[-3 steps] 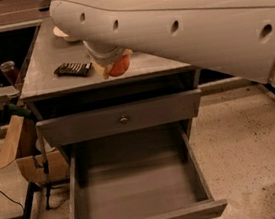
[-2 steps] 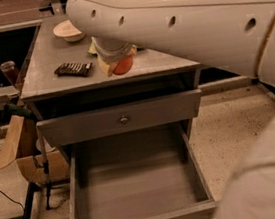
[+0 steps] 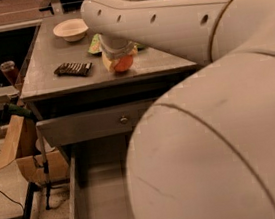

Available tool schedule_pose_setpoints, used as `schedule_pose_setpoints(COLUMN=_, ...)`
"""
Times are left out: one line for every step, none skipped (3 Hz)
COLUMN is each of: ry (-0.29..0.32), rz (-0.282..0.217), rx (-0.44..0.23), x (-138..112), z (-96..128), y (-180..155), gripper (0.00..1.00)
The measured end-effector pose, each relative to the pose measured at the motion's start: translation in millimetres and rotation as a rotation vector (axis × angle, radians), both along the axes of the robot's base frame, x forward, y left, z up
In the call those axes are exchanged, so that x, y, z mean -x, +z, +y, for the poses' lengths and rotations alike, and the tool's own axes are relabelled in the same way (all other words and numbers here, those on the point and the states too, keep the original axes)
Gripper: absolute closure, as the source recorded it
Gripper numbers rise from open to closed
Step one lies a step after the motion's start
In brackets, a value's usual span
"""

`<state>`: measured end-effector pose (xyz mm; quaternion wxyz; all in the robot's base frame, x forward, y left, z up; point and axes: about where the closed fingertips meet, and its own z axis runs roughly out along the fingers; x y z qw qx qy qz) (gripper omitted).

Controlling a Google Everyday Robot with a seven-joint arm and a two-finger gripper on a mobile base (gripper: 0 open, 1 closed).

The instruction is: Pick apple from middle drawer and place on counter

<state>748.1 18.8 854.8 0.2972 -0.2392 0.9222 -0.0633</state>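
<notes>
Dark ridged bar (image 3: 73, 68) and cream bowl (image 3: 70, 29) lie left on the worktop (image 3: 45, 58). Middle drawer (image 3: 97, 202) is open below, near left. Gripper (image 3: 119, 62) points down at the worktop's near middle, fingers (image 3: 107, 61) clenched on the apple (image 3: 124, 64), which touches the worktop. Arm (image 3: 176, 20) reaches in from the right. Versus earlier: its near link now hides the drawer's right half; apple is lower.
</notes>
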Motion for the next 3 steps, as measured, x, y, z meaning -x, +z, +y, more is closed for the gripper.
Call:
schedule_pose_setpoints(ry=-0.044, rz=-0.006, rx=-0.023, x=-15, z=-12, y=-1, gripper=0.84)
schedule_pose_setpoints(ry=-0.071, rz=-0.016, rx=-0.051, x=-23, z=-21, y=3, gripper=0.53)
schedule_pose_setpoints(ry=-0.076, rz=-0.019, rx=-0.069, x=-27, z=-24, y=7, gripper=0.28)
